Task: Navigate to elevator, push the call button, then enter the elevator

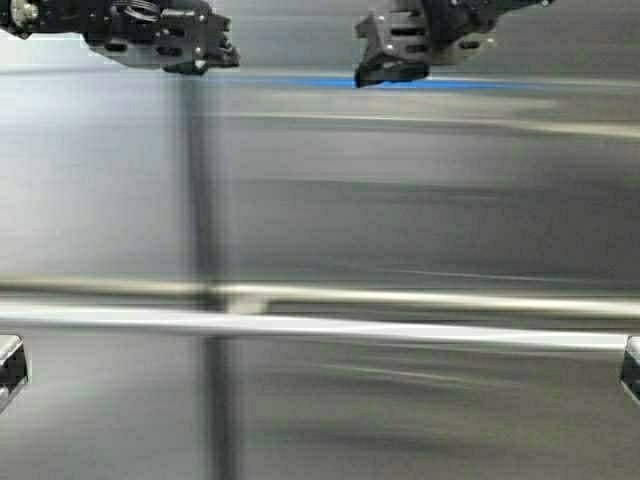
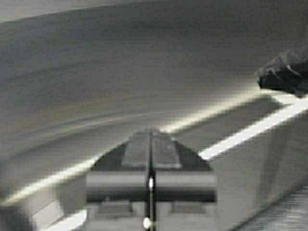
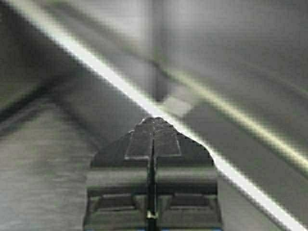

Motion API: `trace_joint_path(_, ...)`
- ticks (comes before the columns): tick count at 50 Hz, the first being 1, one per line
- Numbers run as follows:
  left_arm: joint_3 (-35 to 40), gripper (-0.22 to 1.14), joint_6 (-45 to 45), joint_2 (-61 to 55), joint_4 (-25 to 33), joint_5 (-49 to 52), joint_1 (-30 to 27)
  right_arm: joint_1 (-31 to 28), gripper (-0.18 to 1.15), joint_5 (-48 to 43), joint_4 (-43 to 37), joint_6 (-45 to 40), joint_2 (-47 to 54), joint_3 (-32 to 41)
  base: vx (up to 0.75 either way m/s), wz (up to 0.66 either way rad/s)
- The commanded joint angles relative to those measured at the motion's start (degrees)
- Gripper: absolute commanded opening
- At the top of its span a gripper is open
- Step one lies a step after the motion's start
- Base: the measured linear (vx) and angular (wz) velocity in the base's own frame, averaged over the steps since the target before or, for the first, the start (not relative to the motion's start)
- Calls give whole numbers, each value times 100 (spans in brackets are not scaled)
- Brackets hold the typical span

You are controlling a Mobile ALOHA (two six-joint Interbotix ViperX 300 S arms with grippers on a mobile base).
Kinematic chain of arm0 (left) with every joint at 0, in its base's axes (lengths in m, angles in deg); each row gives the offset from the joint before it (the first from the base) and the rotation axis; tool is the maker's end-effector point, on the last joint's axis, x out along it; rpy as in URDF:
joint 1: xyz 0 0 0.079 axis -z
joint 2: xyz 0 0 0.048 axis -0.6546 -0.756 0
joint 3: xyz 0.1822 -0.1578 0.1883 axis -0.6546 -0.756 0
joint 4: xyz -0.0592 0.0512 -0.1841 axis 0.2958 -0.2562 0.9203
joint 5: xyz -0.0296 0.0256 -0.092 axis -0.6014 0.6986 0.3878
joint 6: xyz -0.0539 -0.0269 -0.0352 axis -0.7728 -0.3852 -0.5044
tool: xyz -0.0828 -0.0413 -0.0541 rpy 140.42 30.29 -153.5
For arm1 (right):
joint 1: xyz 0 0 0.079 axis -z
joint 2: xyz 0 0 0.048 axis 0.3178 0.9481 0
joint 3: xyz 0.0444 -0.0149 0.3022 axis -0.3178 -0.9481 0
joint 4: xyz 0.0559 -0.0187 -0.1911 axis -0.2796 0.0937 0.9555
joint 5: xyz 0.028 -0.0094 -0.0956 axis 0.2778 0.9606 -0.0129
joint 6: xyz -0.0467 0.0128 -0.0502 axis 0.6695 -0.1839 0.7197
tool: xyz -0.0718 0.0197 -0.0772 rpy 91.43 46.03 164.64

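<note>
Brushed stainless-steel elevator panels [image 1: 420, 200] fill the high view, close in front of me, with a dark vertical seam [image 1: 205, 230]. A steel handrail [image 1: 400, 327] runs across them, so this is a wall with a rail, not doors. The call button is out of view. My left gripper [image 1: 215, 55] and right gripper [image 1: 385, 70] are held up at the top, near the steel. Both are shut and empty in their wrist views, the left [image 2: 150, 132] and the right [image 3: 153, 120]. The right gripper also shows in the left wrist view [image 2: 284, 74].
The handrail shows as a bright bar in the left wrist view [image 2: 250, 132] and in the right wrist view [image 3: 110, 79]. A blue strip [image 1: 450, 84] lies along the top of the panel. Parts of my frame sit at the low left [image 1: 8, 365] and low right [image 1: 631, 368] edges.
</note>
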Motion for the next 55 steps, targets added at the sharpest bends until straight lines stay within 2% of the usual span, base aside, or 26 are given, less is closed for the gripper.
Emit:
trace_joint_path(1, 105, 3, 0, 26, 0, -44, 18, -70, 5, -18, -9, 9, -62, 53, -1, 71)
trace_joint_path(30, 114, 3, 26, 26, 0, -35, 18, -97, 5, -79, -18, 0, -62, 114, 1, 58)
trace_joint_path(55, 132, 3, 0, -193, 0, -79, 18, -97, 5, -26, -18, 9, -88, 0, 7, 29)
